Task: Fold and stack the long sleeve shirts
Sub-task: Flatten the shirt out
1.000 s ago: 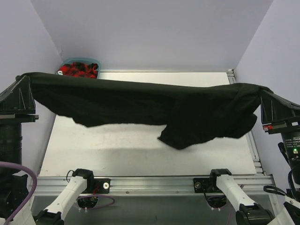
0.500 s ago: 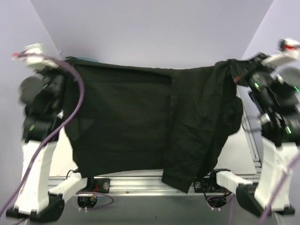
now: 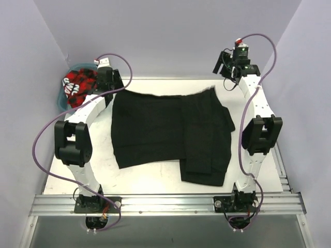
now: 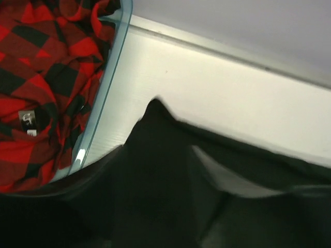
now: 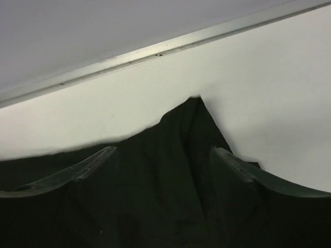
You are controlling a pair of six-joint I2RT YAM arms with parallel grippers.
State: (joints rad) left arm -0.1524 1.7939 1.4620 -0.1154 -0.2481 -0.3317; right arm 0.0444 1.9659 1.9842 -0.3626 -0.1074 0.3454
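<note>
Dropped since prior frames: shirt (image 3: 155, 129), 1 s back strung taut in air betw. both arms, half a sec. back hanging like a curtain, now flat on table (image 3: 150, 181). Both arms swung down and inward from the sides, now near far edge.

Item 1, shirt: plain black, spread wide, lying over most of table's depth. Far hem close along far edge. Right part layered double, reaching nearer to near edge than left part. Small lobe poking out twd. right edge. Far corners seen in wrist views (image 4: 155, 111) (image 5: 194, 106), each a black point on white table.

Item 2, left gripper (image 3: 113, 85): at far left corner of shirt, just beside basket. Wrist view (image 4: 155, 170) dark and blurred; fingers (image 4: 77, 175) look spread, cloth under them, not pinched.

Item 3, right gripper (image 3: 221, 67): near far right corner of table, just past shirt's far right corner. Wrist view (image 5: 163, 165): fingers (image 5: 77, 175) plainly apart, cloth lying below and betw. them, nothing clamped.

Item 4, basket (image 3: 59, 95): teal, clear-walled, at far left corner of table, rim (image 4: 111, 77) close beside shirt corner; touching or not, can't tell.

Item 5, plaid cloth (image 3: 77, 85): red/black check, bunched inside basket, small label showing (image 4: 28, 121).
</note>
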